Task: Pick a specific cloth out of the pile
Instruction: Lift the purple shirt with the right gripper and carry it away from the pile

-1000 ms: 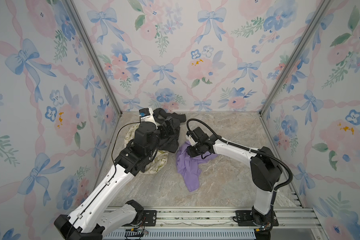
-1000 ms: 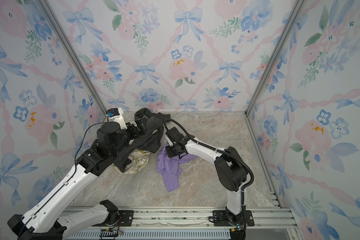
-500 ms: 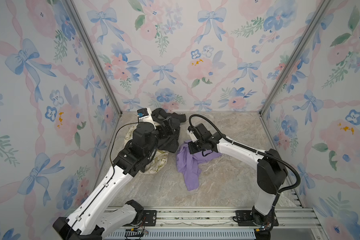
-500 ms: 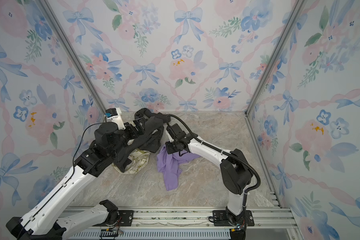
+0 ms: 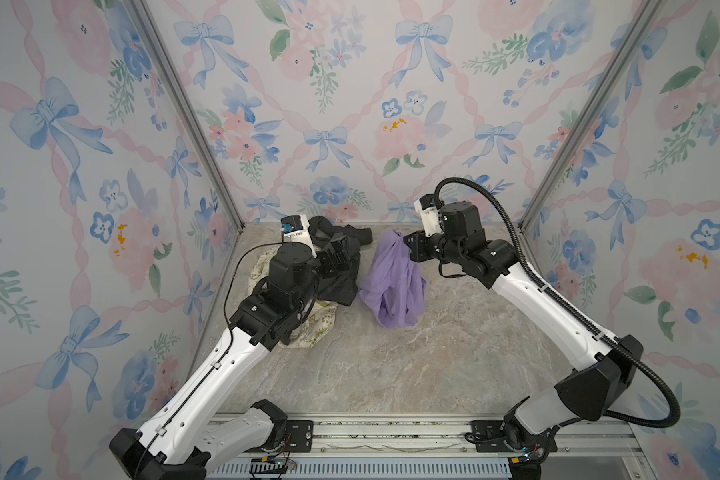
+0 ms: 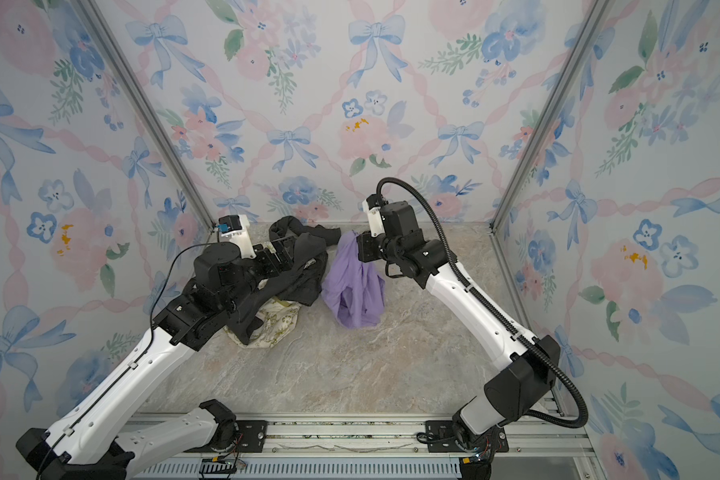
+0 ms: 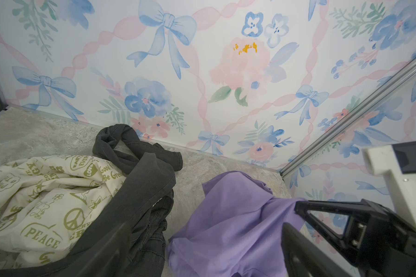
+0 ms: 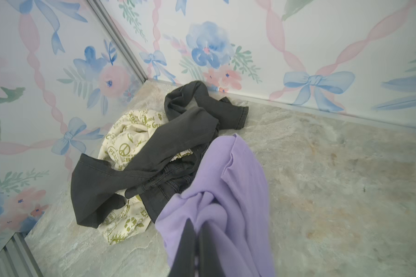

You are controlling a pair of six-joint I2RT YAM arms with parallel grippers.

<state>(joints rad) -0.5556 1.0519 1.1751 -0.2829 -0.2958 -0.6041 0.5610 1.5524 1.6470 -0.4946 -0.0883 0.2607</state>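
Note:
The lavender cloth (image 5: 393, 282) (image 6: 354, 286) hangs bunched from my right gripper (image 5: 405, 246) (image 6: 356, 249), its lower end resting on the marble floor just right of the pile. The right gripper (image 8: 197, 230) is shut on a fold of the cloth (image 8: 228, 189). The pile is a dark grey garment (image 5: 344, 282) (image 8: 178, 134) draped over a cream peace-sign cloth (image 5: 316, 328) (image 8: 125, 148). My left gripper (image 5: 341, 251) (image 7: 207, 225) hovers open above the pile's right side, holding nothing, with the cloth (image 7: 231, 220) beyond its fingers.
Floral walls close in the back and both sides, with metal corner posts (image 5: 192, 120) (image 5: 566, 137). A rail (image 5: 371, 436) with both arm bases runs along the front. Marble floor (image 5: 391, 365) stretches from the cloths to the rail.
My right gripper closed on the lavender cloth and rose toward the back wall, pulling the cloth up into a hanging bunch. The left arm barely moved.

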